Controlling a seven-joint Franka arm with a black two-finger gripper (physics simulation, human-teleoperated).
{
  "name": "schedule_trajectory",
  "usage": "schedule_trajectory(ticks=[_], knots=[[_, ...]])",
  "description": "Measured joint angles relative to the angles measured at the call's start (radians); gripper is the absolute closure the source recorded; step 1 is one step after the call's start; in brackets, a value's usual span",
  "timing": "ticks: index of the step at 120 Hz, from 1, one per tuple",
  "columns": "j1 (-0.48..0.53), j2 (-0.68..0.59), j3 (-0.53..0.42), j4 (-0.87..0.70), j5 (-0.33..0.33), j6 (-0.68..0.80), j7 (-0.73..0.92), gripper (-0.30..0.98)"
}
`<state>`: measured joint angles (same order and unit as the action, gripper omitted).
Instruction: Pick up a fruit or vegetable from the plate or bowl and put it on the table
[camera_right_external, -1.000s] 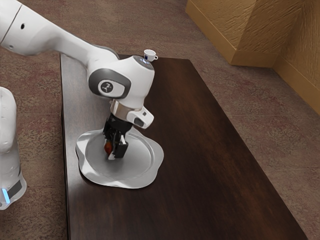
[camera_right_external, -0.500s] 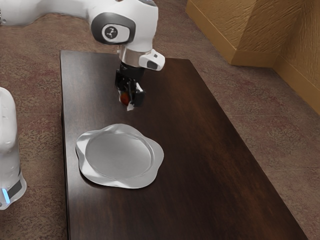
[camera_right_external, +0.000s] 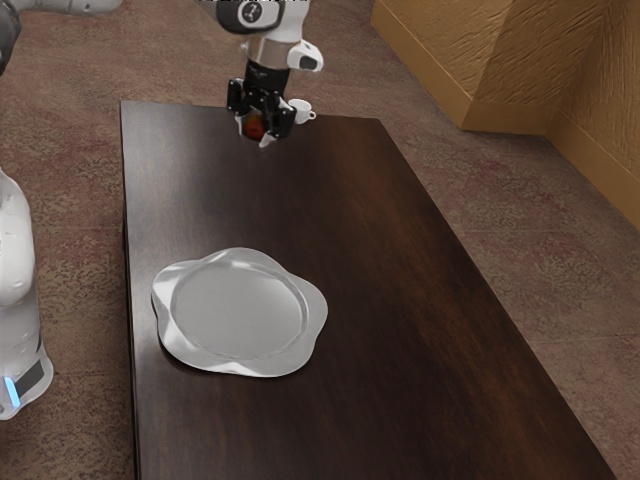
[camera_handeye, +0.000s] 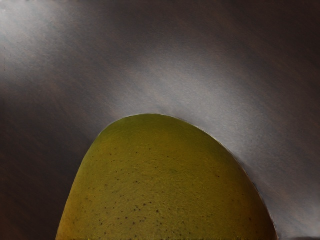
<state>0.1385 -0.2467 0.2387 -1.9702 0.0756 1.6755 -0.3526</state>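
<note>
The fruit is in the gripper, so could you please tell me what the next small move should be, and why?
I would probably ease the fruit straight down: the gripper is shut on it, clear of the plate, and the wrist view shows the table beyond it, the likely place to set it.

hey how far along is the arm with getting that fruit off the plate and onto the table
Picking looks done: the plate is bare. In hand: the gripper is closed on the fruit, apparently above the table. Left, I'd say: lowering the fruit onto the wood, then opening and backing off.
</note>
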Motion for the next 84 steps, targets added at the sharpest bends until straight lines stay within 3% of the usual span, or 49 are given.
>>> schedule_trajectory(ticks=[22,47,84], knots=[[0.001,0.104,0.028,0.046,0.0,0.026,0.01,0.42],[0.005,0.115,0.032,0.049,-0.002,0.043,0.026,0.11],[0.007,0.134,0.031,0.099,-0.003,0.025,0.049,0.02]])
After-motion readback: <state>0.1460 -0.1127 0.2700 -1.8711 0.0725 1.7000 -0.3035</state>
